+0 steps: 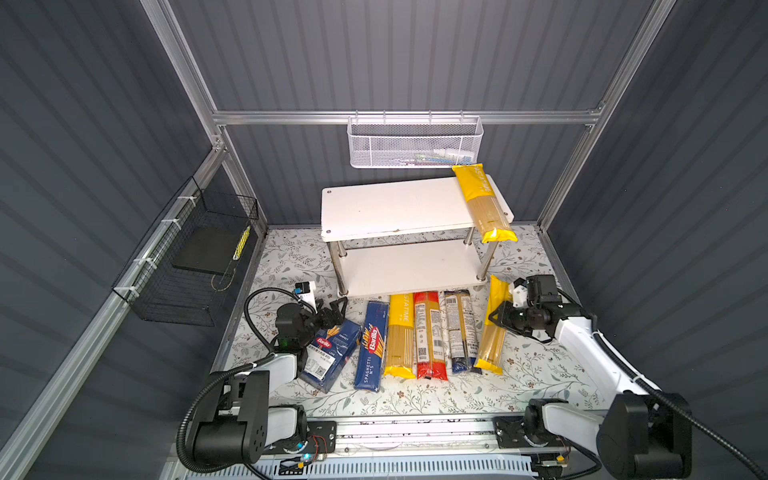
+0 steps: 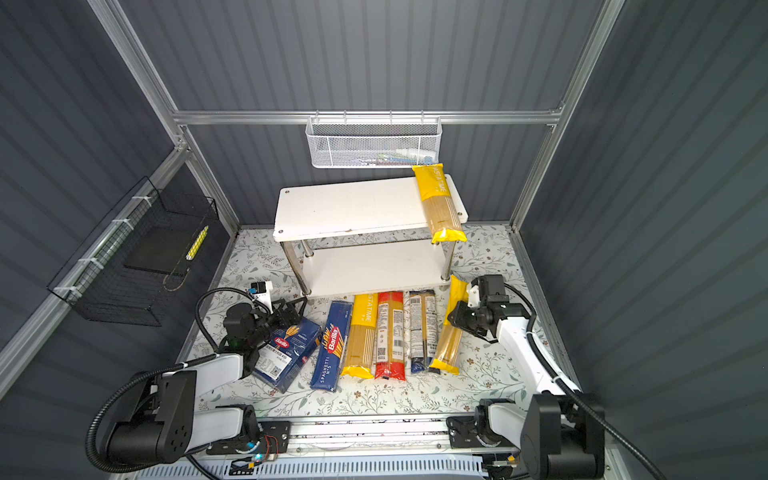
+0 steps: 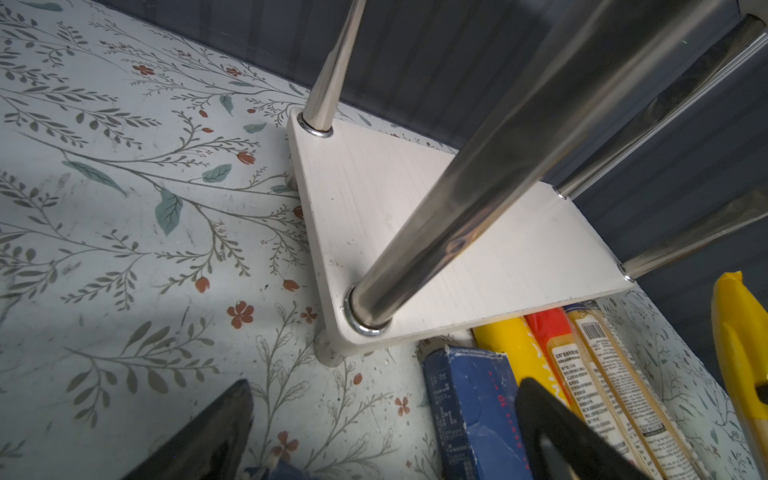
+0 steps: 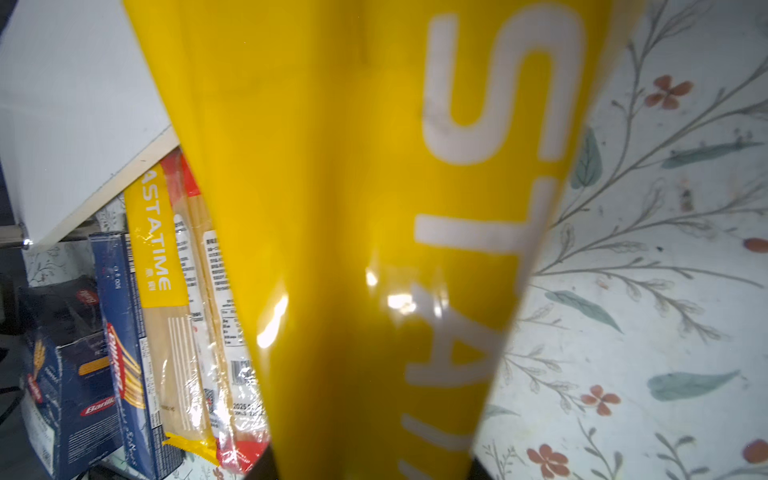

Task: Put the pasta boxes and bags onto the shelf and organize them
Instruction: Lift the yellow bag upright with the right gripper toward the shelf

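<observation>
The shelf stands at the back with one yellow bag lying across the right end of its top board, overhanging the front. In front of it lie, left to right, the wide Barilla box, the narrow spaghetti box, a yellow bag, a red-ended bag and a dark-blue-ended bag. My right gripper is shut on the rightmost yellow bag, its fingers pinching both edges. My left gripper hangs open over the table by the wide box's far end.
A white mesh basket hangs on the back rail above the shelf. A black wire basket is fixed to the left wall. The shelf's chrome posts stand close in front of the left gripper.
</observation>
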You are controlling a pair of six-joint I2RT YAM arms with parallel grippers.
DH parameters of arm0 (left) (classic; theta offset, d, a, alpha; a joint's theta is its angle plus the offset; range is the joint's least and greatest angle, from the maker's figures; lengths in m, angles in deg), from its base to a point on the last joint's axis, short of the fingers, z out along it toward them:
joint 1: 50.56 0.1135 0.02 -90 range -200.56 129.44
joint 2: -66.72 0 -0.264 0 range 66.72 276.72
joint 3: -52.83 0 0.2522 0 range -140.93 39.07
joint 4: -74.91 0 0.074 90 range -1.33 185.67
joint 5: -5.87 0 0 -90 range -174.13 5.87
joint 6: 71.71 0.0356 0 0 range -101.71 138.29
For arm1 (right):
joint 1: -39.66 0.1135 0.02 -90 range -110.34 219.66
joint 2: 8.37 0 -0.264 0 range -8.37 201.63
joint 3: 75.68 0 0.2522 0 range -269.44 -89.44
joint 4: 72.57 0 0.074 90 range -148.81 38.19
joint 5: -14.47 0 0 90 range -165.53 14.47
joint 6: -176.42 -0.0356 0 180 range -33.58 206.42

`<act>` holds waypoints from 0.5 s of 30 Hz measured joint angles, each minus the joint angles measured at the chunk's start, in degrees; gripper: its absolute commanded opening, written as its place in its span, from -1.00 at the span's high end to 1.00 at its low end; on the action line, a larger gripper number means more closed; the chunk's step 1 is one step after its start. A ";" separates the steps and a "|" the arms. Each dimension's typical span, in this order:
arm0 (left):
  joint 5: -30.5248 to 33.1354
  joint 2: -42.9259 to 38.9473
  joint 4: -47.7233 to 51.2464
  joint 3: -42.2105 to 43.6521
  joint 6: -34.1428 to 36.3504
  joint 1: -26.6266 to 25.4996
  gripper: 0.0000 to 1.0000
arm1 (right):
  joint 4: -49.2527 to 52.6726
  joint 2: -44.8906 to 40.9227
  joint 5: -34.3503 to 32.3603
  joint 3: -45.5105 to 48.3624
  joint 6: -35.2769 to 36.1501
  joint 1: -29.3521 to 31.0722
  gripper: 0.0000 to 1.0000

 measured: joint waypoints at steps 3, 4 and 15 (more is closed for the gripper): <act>0.20 0.00 -0.04 0.00 0.00 -0.15 -0.99 | 1.07 -1.97 1.70 -0.90 -0.13 -1.22 0.95; 0.24 0.00 -0.07 0.00 0.02 -0.17 -0.98 | 1.38 -2.69 2.19 -1.25 -0.22 -1.49 0.95; 0.26 0.13 -0.13 -0.02 0.02 -0.20 -0.99 | 5.49 -10.86 4.35 -6.05 0.33 -1.77 0.97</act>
